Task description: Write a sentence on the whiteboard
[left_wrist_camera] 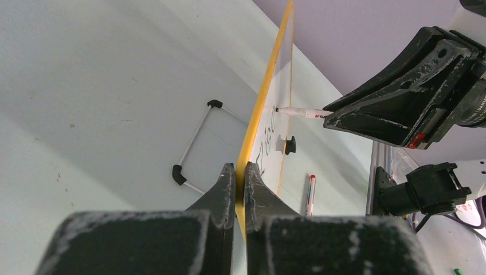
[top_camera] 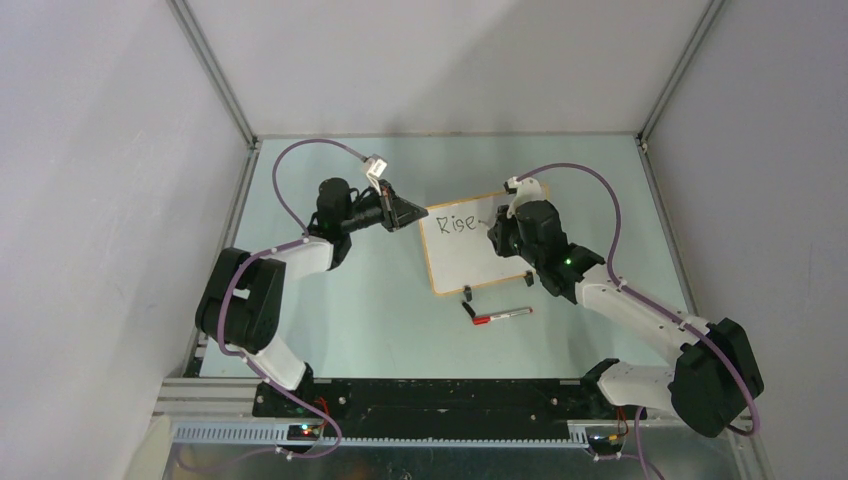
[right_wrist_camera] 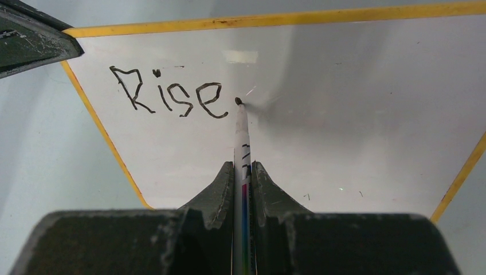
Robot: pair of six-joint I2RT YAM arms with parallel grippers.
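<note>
1. We see the whiteboard [top_camera: 478, 262] in the middle of the table [top_camera: 350, 320], between the two arms. Its writing reads upright from the arms' side. The upper edge runs left to right, with the right end turned slightly farther away.
2. The sentence [top_camera: 457, 224] so far is one word, "Rise", in the board's upper left corner.
3. The left gripper [top_camera: 418, 212] is pinched shut on the board's left frame edge.
4. The right gripper [top_camera: 497, 233] is clamped on a marker [right_wrist_camera: 241, 134]. The marker's long axis runs straight out from the jaws, and its tip touches the board just right of the "e".
5. Only the right wrist view shows the letters and the tip contact clearly. Only the left wrist view shows the board edge-on and a white wire bracket [left_wrist_camera: 195, 137] on the table beyond it.
6. We count one board, two black clip feet [top_camera: 467, 294], one written word and two markers. The spare marker [top_camera: 500, 315] lies just in front of the board.
</note>
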